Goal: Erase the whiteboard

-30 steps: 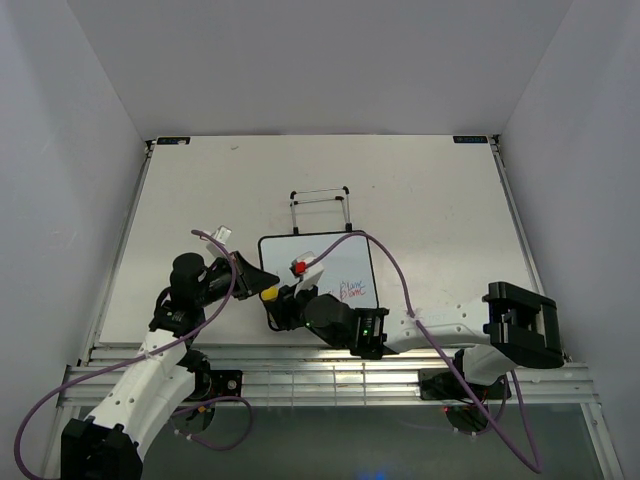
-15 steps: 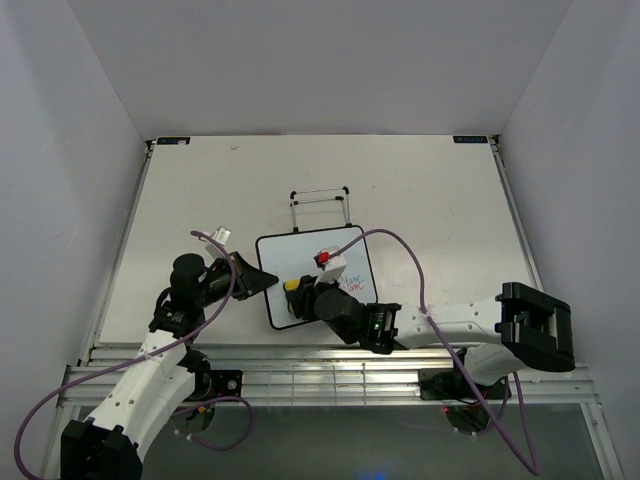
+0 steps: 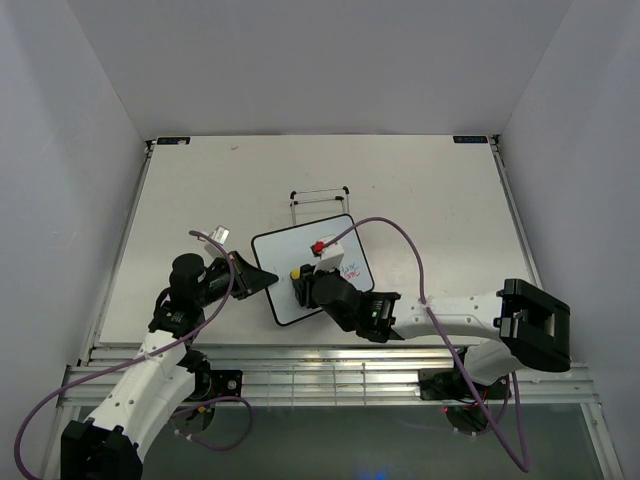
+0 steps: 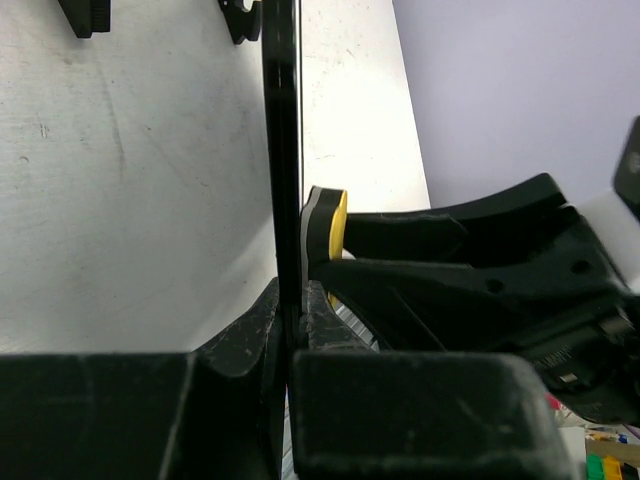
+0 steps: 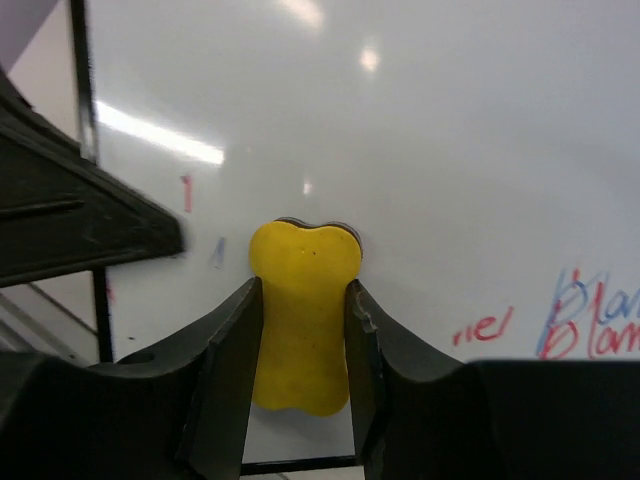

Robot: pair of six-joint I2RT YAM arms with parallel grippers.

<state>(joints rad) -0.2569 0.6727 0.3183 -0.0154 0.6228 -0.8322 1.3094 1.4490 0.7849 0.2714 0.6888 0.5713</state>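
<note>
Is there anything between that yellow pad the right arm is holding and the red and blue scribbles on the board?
Nothing visible. The right tool holds the yellow pad against the whiteboard, and only bare board lies between it and the writing.

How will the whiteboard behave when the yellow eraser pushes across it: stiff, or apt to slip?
Probably stiff: the whiteboard shows a straight edge in the left wrist view. It may swivel, since the left gripper clamps only one edge. Its glossy face shows reflections, so the yellow eraser should glide easily.
</note>
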